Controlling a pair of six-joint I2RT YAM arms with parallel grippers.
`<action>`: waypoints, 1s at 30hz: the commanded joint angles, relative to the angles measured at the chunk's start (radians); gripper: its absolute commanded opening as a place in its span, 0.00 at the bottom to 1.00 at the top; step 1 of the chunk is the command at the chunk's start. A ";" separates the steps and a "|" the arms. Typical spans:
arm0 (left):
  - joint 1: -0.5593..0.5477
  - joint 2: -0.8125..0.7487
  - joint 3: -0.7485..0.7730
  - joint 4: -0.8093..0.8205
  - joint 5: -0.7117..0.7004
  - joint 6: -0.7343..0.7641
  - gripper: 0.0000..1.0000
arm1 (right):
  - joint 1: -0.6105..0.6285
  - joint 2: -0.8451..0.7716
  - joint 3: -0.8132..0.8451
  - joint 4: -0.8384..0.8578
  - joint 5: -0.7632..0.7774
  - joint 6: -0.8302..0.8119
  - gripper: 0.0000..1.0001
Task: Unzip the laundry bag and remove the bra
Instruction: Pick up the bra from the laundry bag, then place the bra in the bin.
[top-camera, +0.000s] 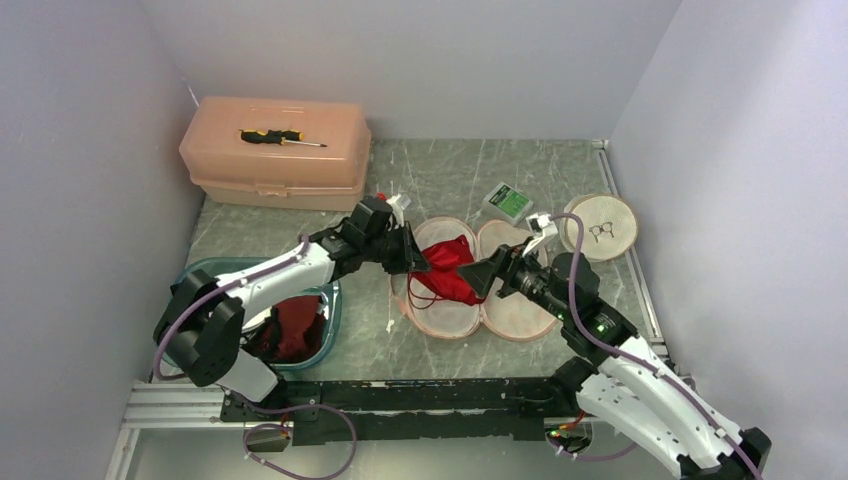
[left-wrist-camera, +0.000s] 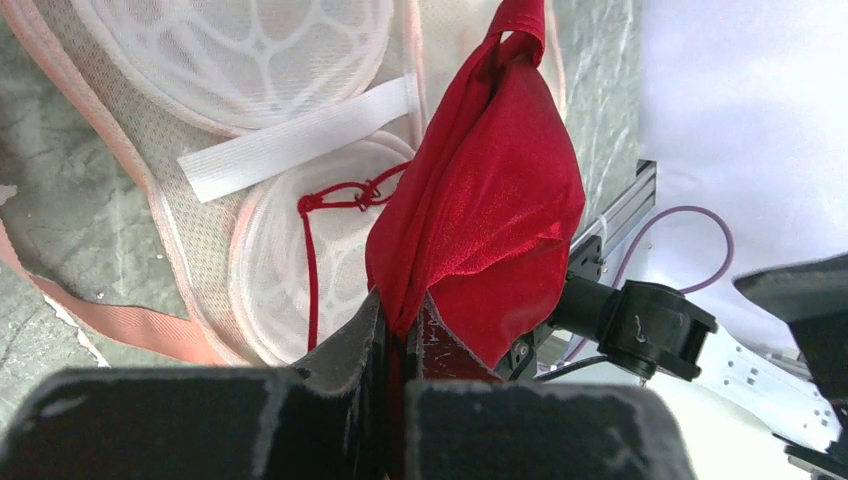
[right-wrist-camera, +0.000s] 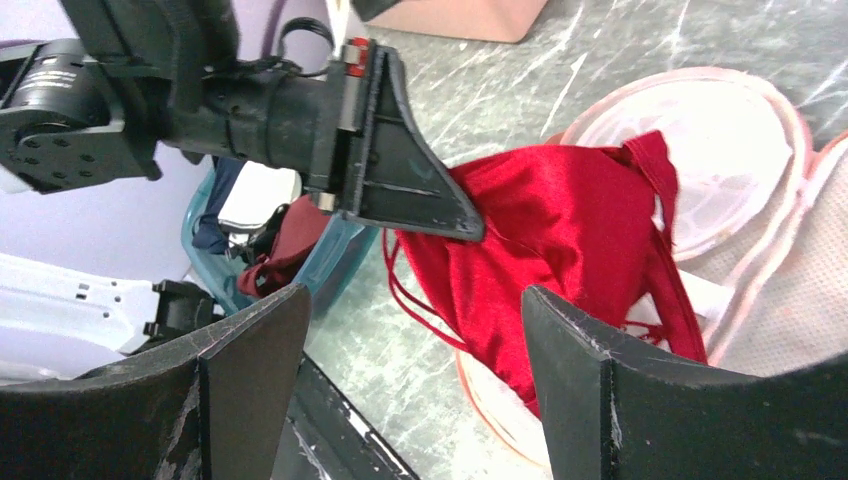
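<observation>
Patience pays: with my left claw (left-wrist-camera: 402, 318) pinched on the bra (top-camera: 452, 268) above the unzipped laundry bag (top-camera: 525, 310) and my right claw (top-camera: 480, 278) spread empty beside it, I should lift steadily so the straps (left-wrist-camera: 312, 270) clear.

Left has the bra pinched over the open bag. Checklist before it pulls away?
1. Laundry bag unzipped and lying open: ok.
2. Left gripper shut on the bra: ok.
3. Right gripper open, not clamping the fabric: ok.
4. Fabric lifted clear of the bag: not ok; it hangs over one open half, and a strap trails on the mesh.
5. Strap free of snags on the bag: cannot tell.
</observation>
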 joint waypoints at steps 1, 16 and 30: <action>-0.004 -0.101 -0.017 0.033 -0.024 0.021 0.03 | -0.003 -0.082 -0.040 0.017 0.098 0.012 0.81; -0.003 -0.586 0.131 -0.420 -0.491 0.127 0.03 | -0.004 -0.109 -0.048 0.094 0.062 0.007 0.77; -0.003 -0.720 0.379 -0.987 -1.001 -0.006 0.03 | 0.170 0.546 0.135 0.345 -0.130 0.027 0.66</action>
